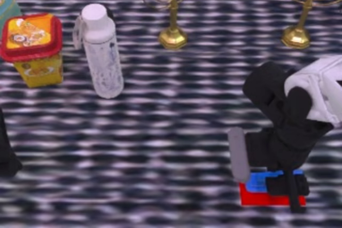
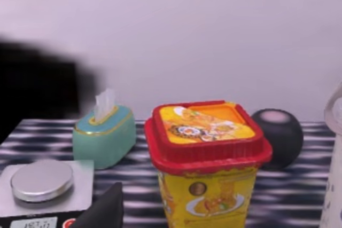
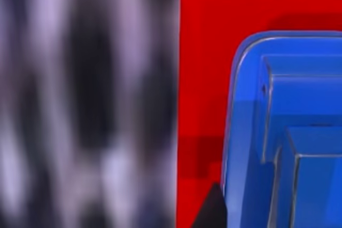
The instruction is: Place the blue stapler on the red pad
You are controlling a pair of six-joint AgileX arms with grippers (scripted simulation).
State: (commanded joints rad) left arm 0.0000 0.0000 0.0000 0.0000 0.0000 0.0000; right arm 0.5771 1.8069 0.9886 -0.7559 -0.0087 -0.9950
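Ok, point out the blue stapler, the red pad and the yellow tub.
blue stapler (image 3: 283, 132), right wrist view, its top surface.
red pad (image 3: 203, 78), right wrist view, bare part beside the stapler.
yellow tub (image 1: 32, 36), top view, its lid.

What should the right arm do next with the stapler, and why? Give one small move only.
Probably open the right gripper and let go, if it grips at all: its fingers are hidden. The blue stapler already lies over the red pad, red showing past its end and side. Whether it touches the pad cannot be told, so easing down first may be safer. The left arm sits parked at the table's left edge.
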